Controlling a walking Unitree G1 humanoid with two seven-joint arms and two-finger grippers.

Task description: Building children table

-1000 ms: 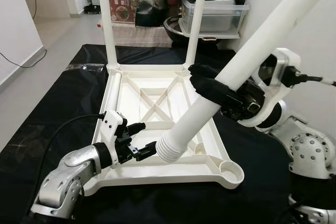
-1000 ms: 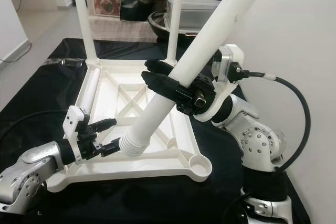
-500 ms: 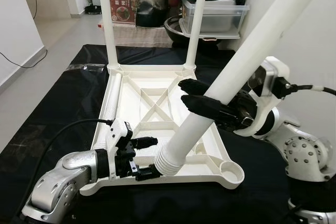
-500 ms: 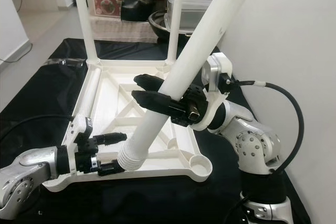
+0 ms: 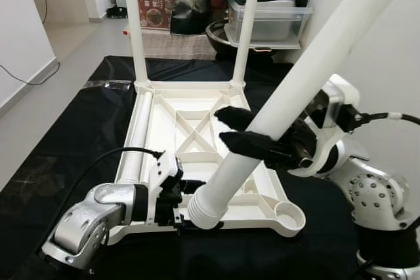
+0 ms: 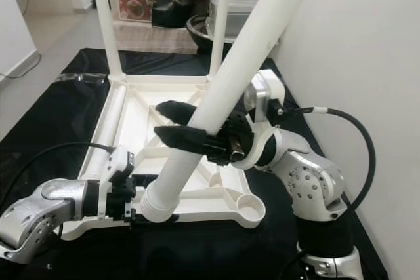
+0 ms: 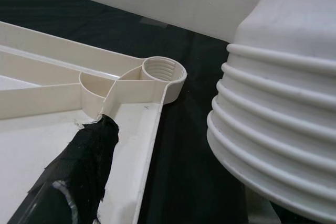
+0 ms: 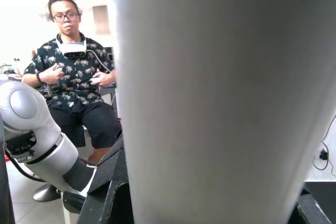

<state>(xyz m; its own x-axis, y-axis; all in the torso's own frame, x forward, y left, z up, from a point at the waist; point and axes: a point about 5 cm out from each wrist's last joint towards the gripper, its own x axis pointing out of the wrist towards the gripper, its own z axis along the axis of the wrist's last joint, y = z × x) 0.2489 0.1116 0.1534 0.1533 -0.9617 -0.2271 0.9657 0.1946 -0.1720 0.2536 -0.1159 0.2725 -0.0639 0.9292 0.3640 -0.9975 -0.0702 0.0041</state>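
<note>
Right gripper (image 5: 252, 130) clamped around slanted white table leg (image 5: 289, 100), left gripper (image 5: 190, 202) pinching its threaded end; best lowered upright over near-right corner socket of upturned tabletop (image 5: 197, 106), then twisted.

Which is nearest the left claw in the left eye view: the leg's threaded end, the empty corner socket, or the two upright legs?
1. Threaded end, right at the left claw.
2. Corner socket, at the tabletop's near right corner.
3. Upright legs, at the far edge, too alike to rank.
</note>
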